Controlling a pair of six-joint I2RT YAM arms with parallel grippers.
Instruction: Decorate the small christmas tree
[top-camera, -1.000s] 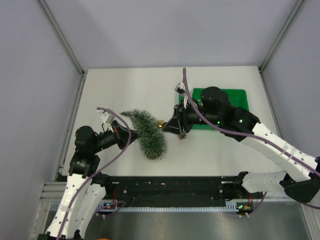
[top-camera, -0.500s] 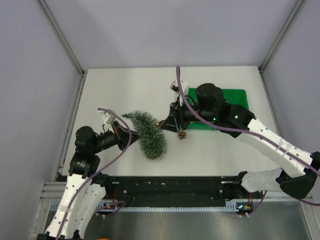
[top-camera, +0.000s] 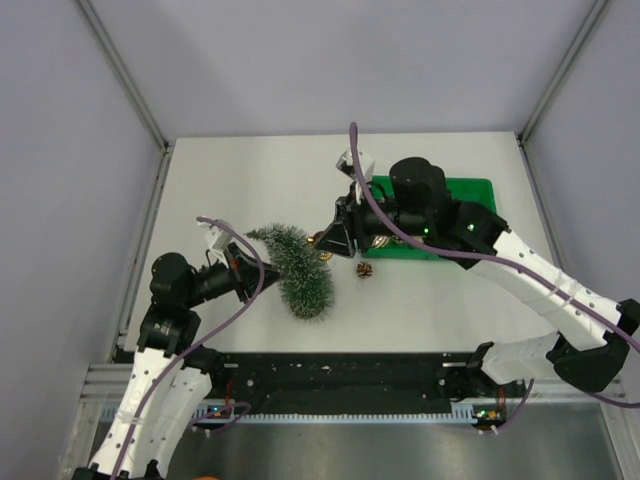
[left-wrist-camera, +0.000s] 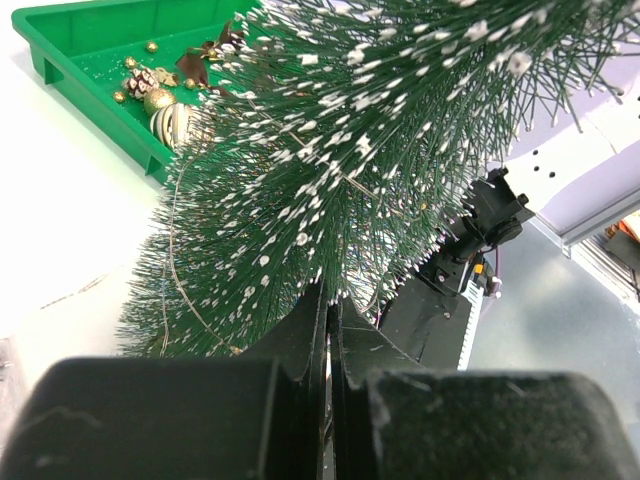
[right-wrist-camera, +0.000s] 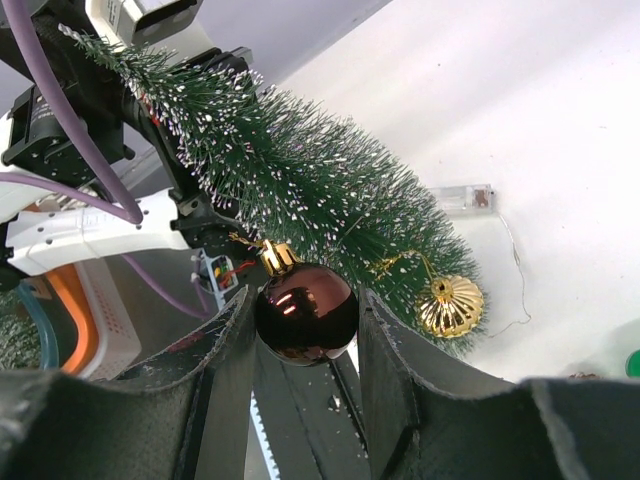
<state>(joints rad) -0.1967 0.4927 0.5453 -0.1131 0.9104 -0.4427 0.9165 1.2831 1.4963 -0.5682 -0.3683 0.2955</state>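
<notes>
The small christmas tree (top-camera: 297, 268) leans tilted over the table, its tip toward the far left. My left gripper (top-camera: 247, 274) is shut on it from the left; in the left wrist view the closed fingers (left-wrist-camera: 330, 310) vanish into the bristles of the tree (left-wrist-camera: 340, 150). My right gripper (top-camera: 326, 240) sits at the tree's right side, shut on a dark brown ball ornament (right-wrist-camera: 306, 312) with a gold cap that touches the branches (right-wrist-camera: 290, 180). A ribbed gold ornament (right-wrist-camera: 450, 305) hangs from the tree lower down.
A green tray (top-camera: 470, 192) of ornaments lies at the back right, also seen as the tray (left-wrist-camera: 70, 55) holding gold balls and pinecones (left-wrist-camera: 160, 100). A pinecone (top-camera: 364, 270) lies on the table by the tree. A small clear light box (right-wrist-camera: 465, 197) with thin wire lies beyond the tree.
My right gripper has carried the brown ball left and farther back, up along the tree's side. The pinecone stays on the table. The left gripper and tree barely shifted.
</notes>
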